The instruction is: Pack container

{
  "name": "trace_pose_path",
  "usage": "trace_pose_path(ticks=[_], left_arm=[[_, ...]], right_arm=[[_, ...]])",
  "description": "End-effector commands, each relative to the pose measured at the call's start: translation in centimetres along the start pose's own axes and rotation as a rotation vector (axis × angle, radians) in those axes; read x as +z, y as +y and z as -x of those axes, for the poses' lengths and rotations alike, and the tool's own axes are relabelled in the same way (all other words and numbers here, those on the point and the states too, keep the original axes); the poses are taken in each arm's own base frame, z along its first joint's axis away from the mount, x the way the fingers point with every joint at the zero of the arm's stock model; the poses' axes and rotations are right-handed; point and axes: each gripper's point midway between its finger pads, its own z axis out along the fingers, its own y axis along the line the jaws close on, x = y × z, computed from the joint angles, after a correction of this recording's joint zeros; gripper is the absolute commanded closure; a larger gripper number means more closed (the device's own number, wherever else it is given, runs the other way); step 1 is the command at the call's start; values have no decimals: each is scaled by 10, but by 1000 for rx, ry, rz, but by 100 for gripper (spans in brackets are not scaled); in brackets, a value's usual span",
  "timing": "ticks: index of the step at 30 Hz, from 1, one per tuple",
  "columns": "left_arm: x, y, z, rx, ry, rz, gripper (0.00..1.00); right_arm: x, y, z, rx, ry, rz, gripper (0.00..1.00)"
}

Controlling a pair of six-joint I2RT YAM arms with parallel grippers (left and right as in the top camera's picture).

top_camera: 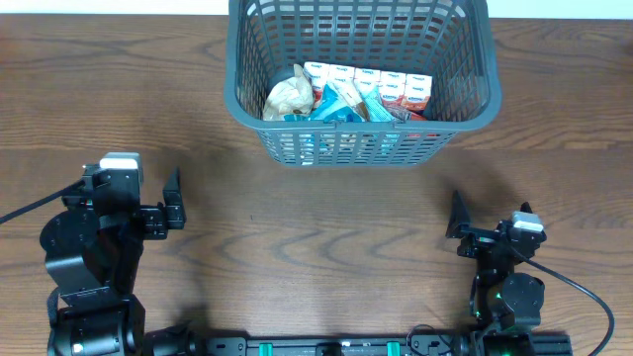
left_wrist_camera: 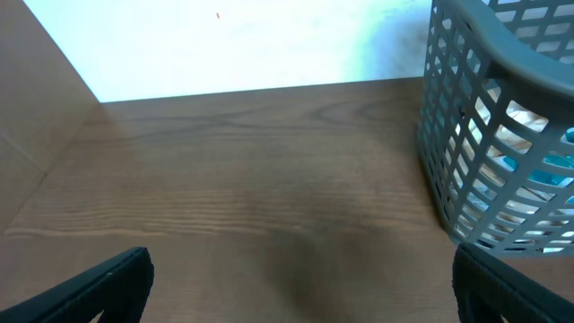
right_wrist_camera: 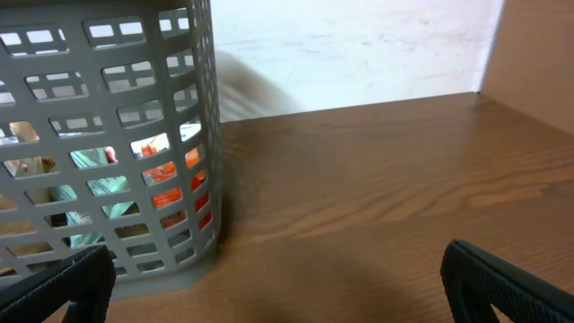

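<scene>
"Since both arms sit at the near edge, which way does the container (top_camera: 346, 148) lie from them?"

"Far and centre on the surface (top_camera: 119, 99), with its long axis running left to right. The left arm (top_camera: 94, 247) is near-left, so the container is ahead and to its right. The right arm (top_camera: 506, 272) is near-right, so it is ahead and to its left."

"And the jaws?"

"Both pairs stand wide apart, holding nothing. Each wrist view shows bare wood between them."

"Which is nearer?"

"The right jaws, by the look of it. They sit roughly in line with the container's right end, while the left jaws are out beyond its left corner."

"What is inside?"

"A row of small cartons (top_camera: 368, 87) along the far side, with teal packets (top_camera: 336, 107) and a beige bag (top_camera: 289, 94) toward the left. No loose packet shows on the surface, so the packing seems finished, or nearly."
</scene>
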Motion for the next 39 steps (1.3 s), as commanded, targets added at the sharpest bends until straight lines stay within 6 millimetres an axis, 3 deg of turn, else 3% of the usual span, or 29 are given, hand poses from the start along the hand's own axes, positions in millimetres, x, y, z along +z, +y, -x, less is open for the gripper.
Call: trace_pose_path(ticks=[1,39], left_arm=[[-1,-2,1,-10,-6,-12,1],[-1,-2,1,-10,-6,-12,1]], right_arm=[[0,-2,-1,9,-4,-8,1],[0,0,-2,10,-2,8,1]])
